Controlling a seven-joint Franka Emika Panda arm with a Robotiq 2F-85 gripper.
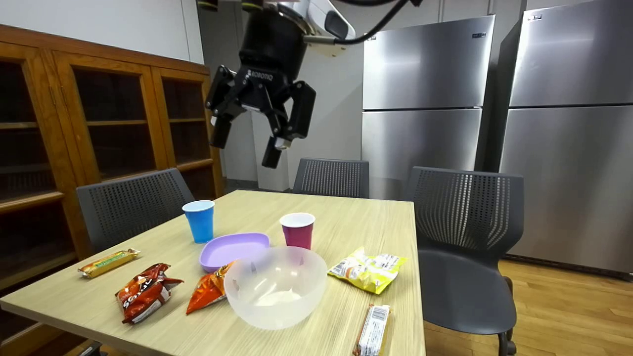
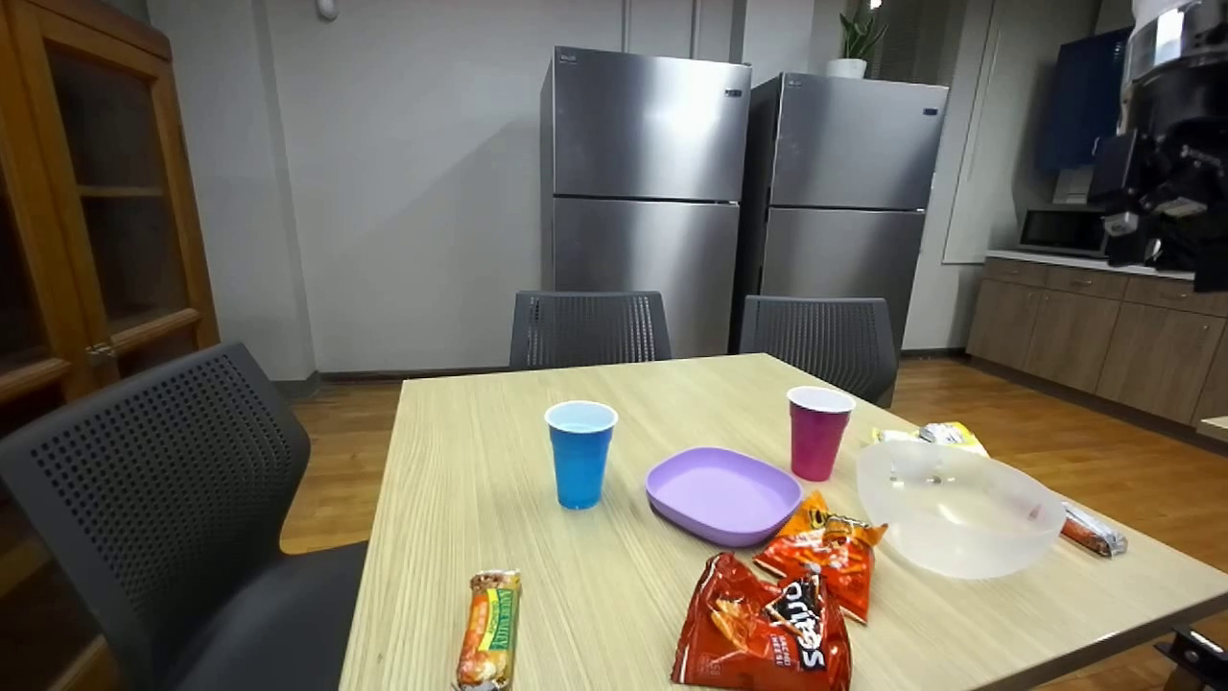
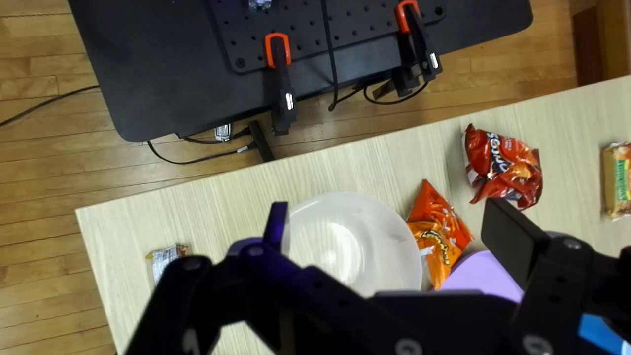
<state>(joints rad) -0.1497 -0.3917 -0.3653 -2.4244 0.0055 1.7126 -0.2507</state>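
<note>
My gripper (image 1: 246,143) is open and empty, high above the table. In the wrist view its fingers (image 3: 394,234) stand wide apart over a clear bowl (image 3: 355,236) and an orange snack bag (image 3: 441,231). The bowl also shows in both exterior views (image 1: 277,296) (image 2: 959,518). The orange bag leans close beside it. A red Doritos bag (image 2: 763,624) lies near the orange one. A purple plate (image 2: 724,494) lies between a blue cup (image 2: 580,461) and a magenta cup (image 2: 818,441), both upright. The gripper hides part of the plate in the wrist view.
A yellow snack bag (image 1: 368,269) and a wrapped bar (image 1: 373,331) lie right of the bowl in an exterior view. A granola bar (image 2: 489,629) lies near a table edge. Chairs (image 1: 465,212) surround the table. A black stand with clamps (image 3: 281,74) adjoins the table.
</note>
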